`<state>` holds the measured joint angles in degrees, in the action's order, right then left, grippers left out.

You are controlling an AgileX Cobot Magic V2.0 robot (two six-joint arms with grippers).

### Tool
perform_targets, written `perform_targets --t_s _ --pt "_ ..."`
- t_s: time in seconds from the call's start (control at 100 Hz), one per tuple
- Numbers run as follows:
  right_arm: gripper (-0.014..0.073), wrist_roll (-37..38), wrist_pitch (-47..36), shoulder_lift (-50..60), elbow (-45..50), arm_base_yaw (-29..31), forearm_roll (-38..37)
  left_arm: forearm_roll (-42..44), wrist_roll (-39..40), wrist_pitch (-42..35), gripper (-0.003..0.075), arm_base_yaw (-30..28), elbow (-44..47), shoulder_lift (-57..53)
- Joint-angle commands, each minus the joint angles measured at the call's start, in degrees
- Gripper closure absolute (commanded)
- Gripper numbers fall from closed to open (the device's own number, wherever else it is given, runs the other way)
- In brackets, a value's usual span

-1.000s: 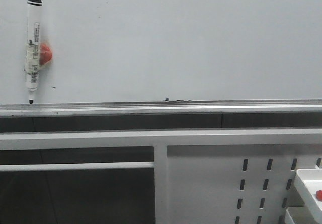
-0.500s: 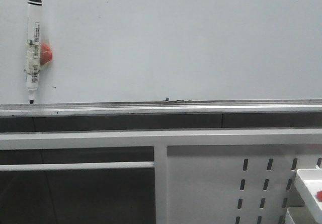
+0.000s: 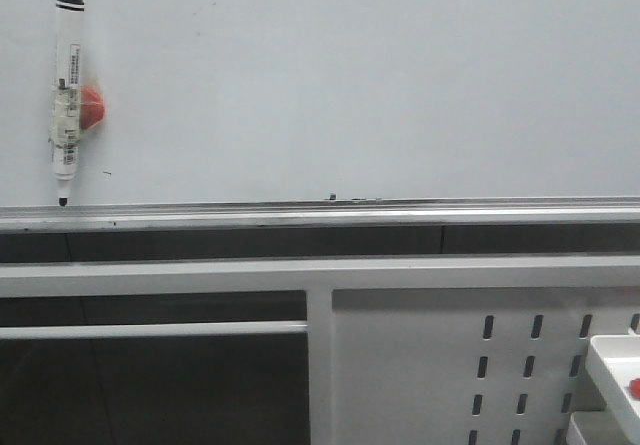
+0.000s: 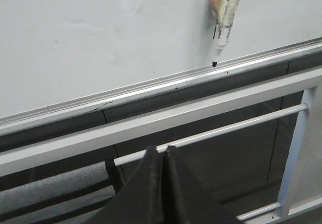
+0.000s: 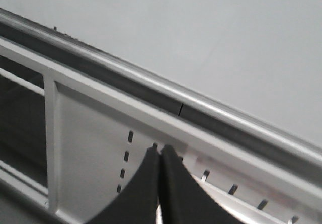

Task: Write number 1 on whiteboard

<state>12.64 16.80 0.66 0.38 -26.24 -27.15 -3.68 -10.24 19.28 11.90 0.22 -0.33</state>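
The whiteboard (image 3: 360, 75) fills the upper front view, pale and glossy, with a silver bottom rail (image 3: 320, 211). No number 1 stroke shows on it; only tiny dark specks. A white marker (image 3: 66, 95) with a black cap hangs tip-down on the board's left beside a red magnet (image 3: 91, 106); it also shows in the left wrist view (image 4: 225, 12). My left gripper (image 4: 161, 149) is shut and empty, low before the frame, well below the marker. My right gripper (image 5: 160, 148) is shut and empty in front of the perforated panel (image 5: 100, 148). Neither gripper shows in the front view.
Below the rail runs a white metal frame with a horizontal bar (image 3: 150, 331) and a white perforated panel (image 3: 470, 365). A white tray (image 3: 615, 365) holding a small red thing (image 3: 633, 388) sits at the lower right.
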Motion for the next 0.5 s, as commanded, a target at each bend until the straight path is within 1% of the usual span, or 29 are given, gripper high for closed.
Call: perform_targets --t_s 0.0,0.06,0.1,0.11,0.23,0.25,0.3,0.33,0.34,0.35,0.37,0.4,0.41,0.45,0.49 --pt "0.065 -0.11 -11.95 1.11 0.82 0.31 -3.81 -1.14 0.61 -4.71 0.074 -0.04 1.99 -1.09" --pt "0.065 -0.11 -18.95 1.11 0.82 0.31 -3.8 -3.41 0.61 -7.07 0.074 -0.04 1.99 -1.09" --pt "0.065 -0.11 -24.47 1.11 0.82 0.31 -3.8 -7.03 0.61 -9.48 0.074 0.07 1.99 -1.09" --pt "0.065 -0.11 -24.47 1.11 0.82 0.31 -3.8 -7.88 0.61 -9.97 0.074 0.07 1.99 -1.09" --pt "0.065 -0.11 -37.17 1.11 0.82 0.31 -3.5 -27.9 0.61 -17.41 0.074 0.07 1.99 -1.09" --pt "0.065 0.54 -38.31 1.11 0.82 0.31 -3.13 -30.2 0.61 -18.33 0.074 0.07 1.99 -1.09" --pt "0.0649 3.47 -41.46 1.11 0.82 0.31 -1.01 -39.69 0.61 -20.22 0.074 0.07 1.99 -1.09" --pt "0.0649 5.6 -41.6 1.11 0.82 0.31 2.68 -44.34 0.61 -20.75 0.074 0.07 1.99 -1.09" --pt "0.0649 6.14 -41.6 1.11 0.82 0.31 2.68 -45.46 0.61 -20.75 0.074 0.07 1.99 -1.09" --pt "0.0649 7.28 -41.16 1.11 0.82 0.31 5.12 -47.5 0.61 -20.75 0.074 0.07 1.99 -1.09" --pt "0.0649 8.85 -40.07 1.11 0.82 0.31 7.01 -50.25 0.61 -20.75 0.074 0.07 1.99 -1.09" --pt "0.0649 10.63 -38.42 1.11 0.82 0.31 12.2 -53.17 0.61 -20.75 0.074 0.07 1.99 -1.09" --pt "0.0649 11.0 -38.0 1.11 0.82 0.31 12.2 -53.7 0.61 -20.64 0.074 0.07 1.99 -1.09" --pt "0.0649 12.53 -35.59 1.11 0.82 0.31 20.06 -55.79 0.61 -20.64 0.074 0.07 1.99 -1.09" --pt "0.0649 12.53 -34.2 1.11 0.82 0.31 26.1 -56.51 0.61 -20.76 0.074 0.07 1.99 -1.09"
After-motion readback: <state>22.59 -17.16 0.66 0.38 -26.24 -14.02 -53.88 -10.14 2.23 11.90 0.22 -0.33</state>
